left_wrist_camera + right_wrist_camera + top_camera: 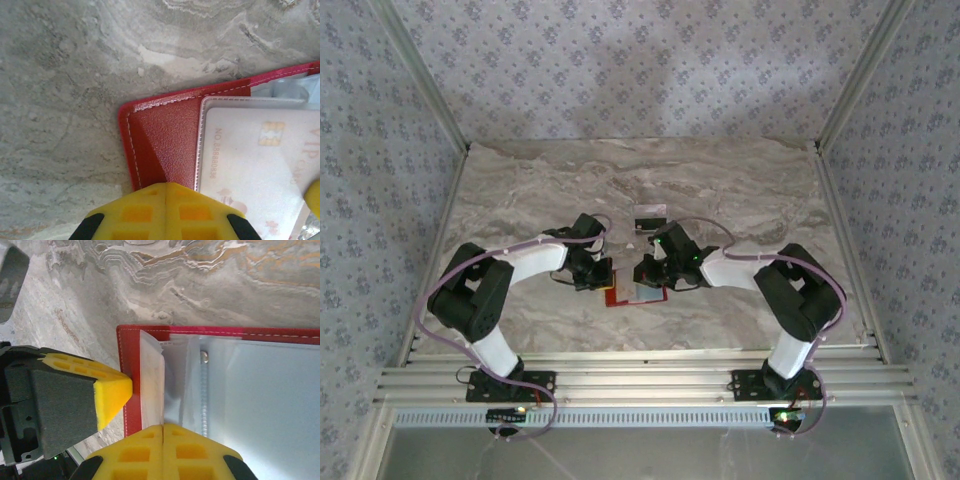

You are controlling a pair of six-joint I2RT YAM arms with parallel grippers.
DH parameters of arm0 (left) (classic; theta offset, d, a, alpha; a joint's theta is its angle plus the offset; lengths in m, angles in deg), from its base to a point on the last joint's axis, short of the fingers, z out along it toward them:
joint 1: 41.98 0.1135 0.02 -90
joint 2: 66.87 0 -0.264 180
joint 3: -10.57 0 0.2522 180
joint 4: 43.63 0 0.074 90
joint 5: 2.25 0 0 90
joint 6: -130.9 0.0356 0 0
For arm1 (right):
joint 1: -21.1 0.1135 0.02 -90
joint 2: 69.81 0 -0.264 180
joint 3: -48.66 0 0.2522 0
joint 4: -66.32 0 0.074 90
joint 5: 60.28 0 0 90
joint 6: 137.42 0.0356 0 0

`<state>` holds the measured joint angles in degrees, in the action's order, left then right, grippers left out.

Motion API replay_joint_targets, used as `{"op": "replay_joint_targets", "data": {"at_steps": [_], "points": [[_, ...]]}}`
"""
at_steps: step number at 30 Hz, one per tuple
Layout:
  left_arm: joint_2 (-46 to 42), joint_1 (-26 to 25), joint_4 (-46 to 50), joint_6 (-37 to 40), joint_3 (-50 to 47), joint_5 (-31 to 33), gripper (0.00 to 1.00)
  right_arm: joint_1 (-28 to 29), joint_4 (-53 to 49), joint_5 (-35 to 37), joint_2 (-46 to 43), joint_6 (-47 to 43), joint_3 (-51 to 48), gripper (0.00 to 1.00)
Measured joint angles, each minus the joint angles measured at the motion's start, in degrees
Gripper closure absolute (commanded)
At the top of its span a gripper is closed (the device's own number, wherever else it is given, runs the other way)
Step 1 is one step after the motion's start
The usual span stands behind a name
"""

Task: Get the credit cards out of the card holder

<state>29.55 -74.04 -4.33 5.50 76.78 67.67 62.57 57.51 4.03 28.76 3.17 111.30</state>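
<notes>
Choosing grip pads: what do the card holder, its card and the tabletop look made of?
Card holder: red leather or faux leather, pebbled grain, pale edge stitching. Credit card: probably smooth whitish plastic, printed number and gold chip, under a clear glossy sleeve. Tabletop: grey veined marble look, matte; stone or print, unclear.

card holder (165, 135): grained red leather-look | credit card (250, 165): smooth plastic | table (60, 100): matt marble-look

Left arm (525, 262), right arm (735, 268) showing black joints, white links, lilac cables (425, 300). Left pincer (165, 192), right pincer (163, 430) wearing yellow gridded pads (135, 212).
</notes>
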Motion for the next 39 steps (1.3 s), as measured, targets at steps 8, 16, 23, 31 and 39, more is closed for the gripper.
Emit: {"op": "replay_joint_targets", "data": {"at_steps": [8,16,23,31,39], "points": [[-0.1,0.0,0.0,-0.2,0.0,0.0,0.95,0.0,0.2,-0.1,0.4,0.0,-0.1,1.0],[-3.0,-0.5,-2.0,-1.7,-0.3,-2.6,0.95,0.2,1.7,-0.7,2.6,0.1,-0.1,1.0],[-1.7,-0.8,-3.4,-2.0,-0.3,-4.5,0.95,0.3,2.1,-1.0,2.9,0.2,0.0,1.0],[0.4,-0.7,-3.2,-1.5,-0.3,-3.7,0.96,0.3,2.0,-0.9,2.9,0.3,0.0,1.0],[0.5,-1.1,-2.9,-0.2,-0.2,-2.4,0.96,0.2,2.0,-0.7,2.4,0.3,-0.5,1.0]]}}
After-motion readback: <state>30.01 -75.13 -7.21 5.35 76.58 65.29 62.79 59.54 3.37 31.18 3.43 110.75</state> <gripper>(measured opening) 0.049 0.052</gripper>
